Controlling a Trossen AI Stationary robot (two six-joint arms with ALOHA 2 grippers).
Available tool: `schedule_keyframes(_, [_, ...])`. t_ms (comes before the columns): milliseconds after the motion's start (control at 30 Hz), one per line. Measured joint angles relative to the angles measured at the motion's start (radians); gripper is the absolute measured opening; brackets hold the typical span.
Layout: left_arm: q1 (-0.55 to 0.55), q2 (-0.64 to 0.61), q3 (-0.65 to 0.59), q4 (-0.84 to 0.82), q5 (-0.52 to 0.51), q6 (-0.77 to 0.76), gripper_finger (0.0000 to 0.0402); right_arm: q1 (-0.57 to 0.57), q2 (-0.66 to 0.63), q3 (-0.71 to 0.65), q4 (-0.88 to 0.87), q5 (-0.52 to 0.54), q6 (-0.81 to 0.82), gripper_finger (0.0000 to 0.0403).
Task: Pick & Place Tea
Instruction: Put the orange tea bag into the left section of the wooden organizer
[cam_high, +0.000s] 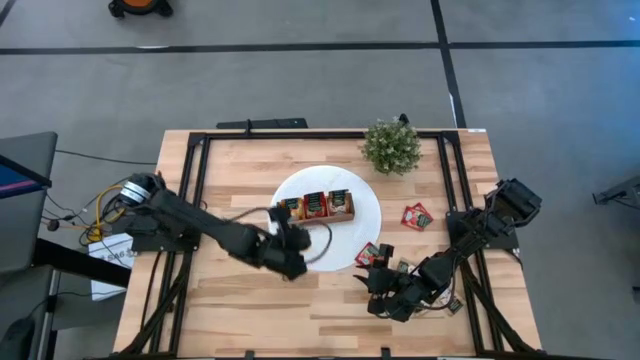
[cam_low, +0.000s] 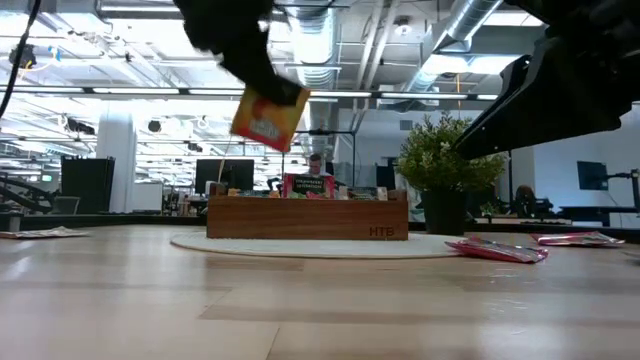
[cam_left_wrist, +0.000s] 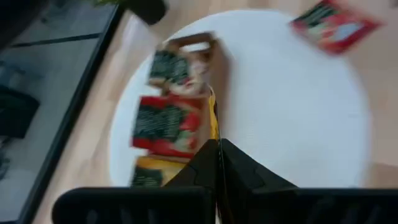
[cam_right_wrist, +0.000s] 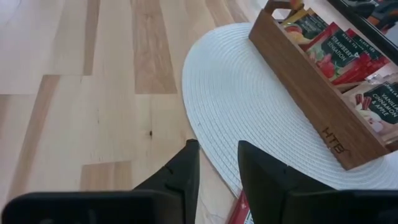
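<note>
Left gripper (cam_high: 291, 243) pinched shut on a yellow-orange sachet (cam_low: 268, 117), hanging in the air just short of the wooden box (cam_low: 307, 213) on the white mat (cam_high: 365, 210); thin edge-on grip, so could slip, swing, or catch the box wall on lowering. Right gripper (cam_right_wrist: 217, 163) at the mat edge, fingers partly apart and empty, red sachet (cam_right_wrist: 238, 208) under them; could drag it. More red sachets (cam_high: 416, 216) beside the mat, toward the plant (cam_high: 391, 146).

Motion blurs the wooden box (cam_left_wrist: 180, 118) and red sachet (cam_left_wrist: 333, 25).
</note>
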Motion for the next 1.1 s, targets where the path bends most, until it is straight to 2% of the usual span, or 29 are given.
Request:
schedule_keyframes(233, [0.162, -0.035, -0.163, 0.060, 0.044, 0.059, 0.0000, 0.000, 0.000, 0.000, 0.001, -0.001, 0.000, 0.0102])
schedule_keyframes(400, [0.239, -0.036, -0.242, 0.213, 0.175, 0.126, 0.0000, -0.009, 0.000, 0.000, 0.000, -0.001, 0.000, 0.0102])
schedule_keyframes(567, [0.281, -0.036, -0.259, 0.284, 0.262, 0.150, 0.0000, -0.009, 0.000, 0.000, 0.000, -0.003, 0.001, 0.0102])
schedule_keyframes(933, [0.287, -0.119, -0.260, 0.286, 0.296, 0.115, 0.0000, -0.008, 0.001, 0.000, 0.000, -0.007, 0.002, 0.0102])
schedule_keyframes(1100, [0.323, -0.128, -0.271, 0.302, 0.328, 0.113, 0.0000, 0.000, 0.001, 0.000, 0.000, -0.009, 0.002, 0.0102])
